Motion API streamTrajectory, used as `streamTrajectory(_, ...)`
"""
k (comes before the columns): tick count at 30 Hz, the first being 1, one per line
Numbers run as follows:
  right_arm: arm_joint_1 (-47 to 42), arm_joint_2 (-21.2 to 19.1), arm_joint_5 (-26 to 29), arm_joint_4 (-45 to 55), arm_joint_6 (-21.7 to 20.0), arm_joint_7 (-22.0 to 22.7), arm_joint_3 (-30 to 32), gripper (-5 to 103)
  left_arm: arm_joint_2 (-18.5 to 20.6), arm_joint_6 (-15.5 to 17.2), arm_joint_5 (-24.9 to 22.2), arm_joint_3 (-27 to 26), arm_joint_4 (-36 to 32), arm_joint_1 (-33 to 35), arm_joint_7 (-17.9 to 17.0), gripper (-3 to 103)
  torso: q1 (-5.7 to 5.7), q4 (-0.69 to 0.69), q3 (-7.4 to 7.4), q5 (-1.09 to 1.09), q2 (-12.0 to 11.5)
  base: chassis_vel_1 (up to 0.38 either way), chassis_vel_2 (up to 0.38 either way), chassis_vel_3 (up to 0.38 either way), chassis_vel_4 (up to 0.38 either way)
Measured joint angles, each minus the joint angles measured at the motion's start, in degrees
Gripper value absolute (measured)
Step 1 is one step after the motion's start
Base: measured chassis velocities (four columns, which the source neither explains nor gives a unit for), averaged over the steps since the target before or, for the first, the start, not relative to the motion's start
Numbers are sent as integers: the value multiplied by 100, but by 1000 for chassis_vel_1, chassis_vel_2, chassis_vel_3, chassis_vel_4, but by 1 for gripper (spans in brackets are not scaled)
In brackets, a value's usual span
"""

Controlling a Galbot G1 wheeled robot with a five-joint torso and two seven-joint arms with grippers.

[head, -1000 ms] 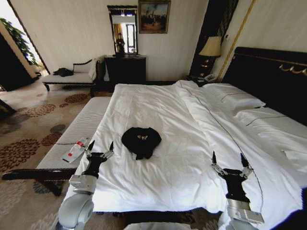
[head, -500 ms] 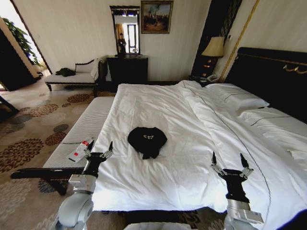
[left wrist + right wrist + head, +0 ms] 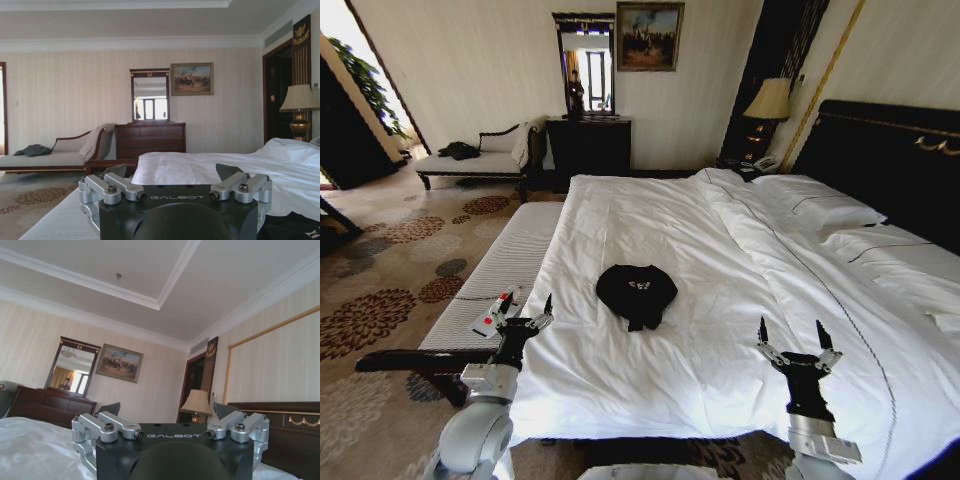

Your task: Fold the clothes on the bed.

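Hotel-style bedroom | white bed (image 3: 720, 260) | dark dresser (image 3: 588, 146) | mirror (image 3: 585, 53) | lamp (image 3: 769, 100) | patterned carpet (image 3: 380, 290)

"GALBOT" is printed on each hand's housing; the T-shirt (image 3: 637, 294) lettering seems unreadable.

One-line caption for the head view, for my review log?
Black T-shirt lies bunched on the white bed; left gripper and right gripper hover apart from it, jaws open.

A crumpled black T-shirt (image 3: 637, 295) lies on the bed (image 3: 720, 260), seemingly between both open claws.
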Motion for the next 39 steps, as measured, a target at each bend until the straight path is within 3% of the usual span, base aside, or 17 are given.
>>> streamTrajectory(16,278,-39,-204,-506,84,16,-203,100,-106,43,34,-8,7,31,-13,100,0,0,0,0,0,0,0,0,0)
streamTrajectory(26,569,-48,-462,-964,263,-17,-577,100,-334,-72,158,-187,-167,456,-61,100,0,0,0,1,0,0,0,0,0)
streamTrajectory(35,724,-505,-136,-686,288,222,-693,100,-716,-641,-222,-481,-358,1020,204,100,0,-1,1,0,-1,-6,2,4,-2)
streamTrajectory(39,747,-652,41,-475,248,335,-754,100,-831,-696,-443,-585,-571,1213,310,100,1,0,0,0,0,0,0,0,0)
